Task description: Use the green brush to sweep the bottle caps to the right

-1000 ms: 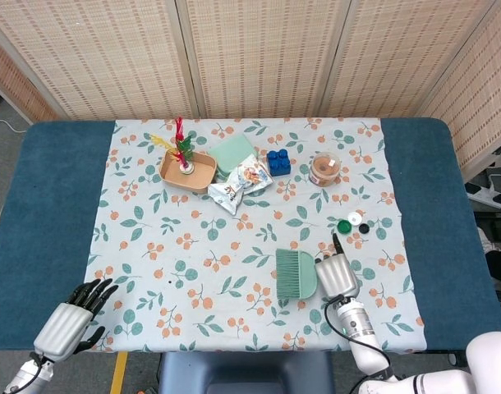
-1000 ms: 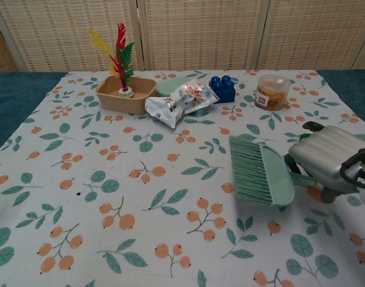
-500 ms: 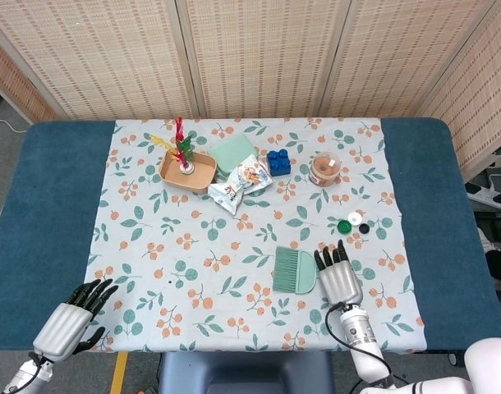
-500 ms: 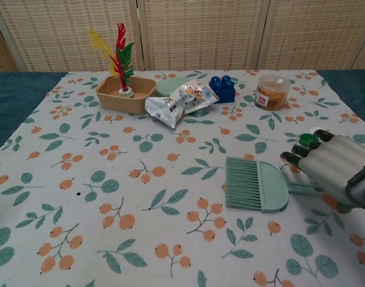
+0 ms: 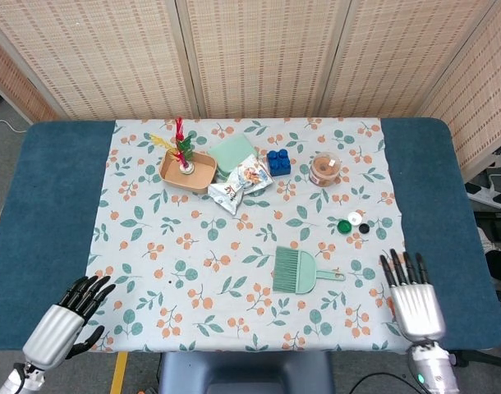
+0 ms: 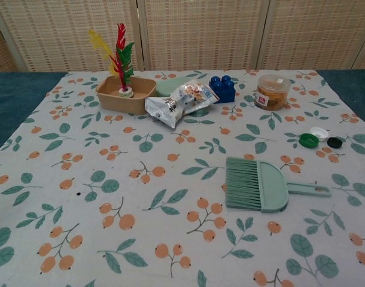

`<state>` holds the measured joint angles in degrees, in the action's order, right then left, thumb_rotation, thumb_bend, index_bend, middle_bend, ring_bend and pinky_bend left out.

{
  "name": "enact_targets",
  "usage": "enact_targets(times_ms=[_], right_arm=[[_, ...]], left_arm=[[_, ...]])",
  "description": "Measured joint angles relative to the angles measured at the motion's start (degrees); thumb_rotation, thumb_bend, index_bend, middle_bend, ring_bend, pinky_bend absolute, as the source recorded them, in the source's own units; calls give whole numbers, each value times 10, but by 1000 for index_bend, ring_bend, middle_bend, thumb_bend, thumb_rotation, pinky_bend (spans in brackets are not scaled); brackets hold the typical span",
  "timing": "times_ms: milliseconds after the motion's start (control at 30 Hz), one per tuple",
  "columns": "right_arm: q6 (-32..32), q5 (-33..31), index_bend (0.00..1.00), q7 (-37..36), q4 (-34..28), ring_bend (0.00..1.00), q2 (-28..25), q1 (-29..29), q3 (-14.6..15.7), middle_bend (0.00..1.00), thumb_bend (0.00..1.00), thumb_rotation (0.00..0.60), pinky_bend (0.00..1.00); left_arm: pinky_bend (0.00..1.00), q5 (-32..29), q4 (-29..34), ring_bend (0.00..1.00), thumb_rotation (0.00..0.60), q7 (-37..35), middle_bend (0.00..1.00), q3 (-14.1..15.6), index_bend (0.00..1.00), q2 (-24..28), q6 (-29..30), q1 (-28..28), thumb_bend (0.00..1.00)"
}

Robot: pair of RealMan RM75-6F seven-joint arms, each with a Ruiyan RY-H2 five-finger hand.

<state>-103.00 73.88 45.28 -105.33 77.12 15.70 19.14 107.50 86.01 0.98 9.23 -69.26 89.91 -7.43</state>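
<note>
The green brush (image 5: 297,270) (image 6: 261,185) lies flat on the floral cloth, bristles to the left and handle to the right, with nothing touching it. Three bottle caps, green (image 5: 344,226) (image 6: 309,140), white (image 5: 355,217) (image 6: 319,133) and black (image 5: 364,228) (image 6: 334,142), sit close together just beyond the handle. My right hand (image 5: 414,299) hovers at the near right edge of the cloth, fingers spread and empty, well clear of the brush. My left hand (image 5: 63,322) hovers at the near left corner, fingers apart and empty. The chest view shows neither hand.
At the back of the cloth stand a tan tray (image 5: 187,171) with colourful feathers, a green lid (image 5: 232,153), a snack packet (image 5: 241,183), a blue block (image 5: 278,161) and a clear tub (image 5: 325,168). Blue table surface (image 5: 435,197) borders the cloth on the right.
My right hand let go of the brush, which settled flat on the cloth, and then drew back to the right and towards the near edge. The left hand rose a little.
</note>
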Motion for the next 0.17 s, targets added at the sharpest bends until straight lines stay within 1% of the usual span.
enact_targets(times_ms=[100,167], right_arm=[[-29,38,0,-95,29,0,-32,-47,24,0,242,600,0],[-43,58,0,-158,43,0,-59,-74,30,0,241,600,0]], left_arm=[[46,18,-21,0,600,-3,0,-4,0,-11,31,5,386],[42,21,-31,0,599,-2,0,-9,0,-19,38,10,386]])
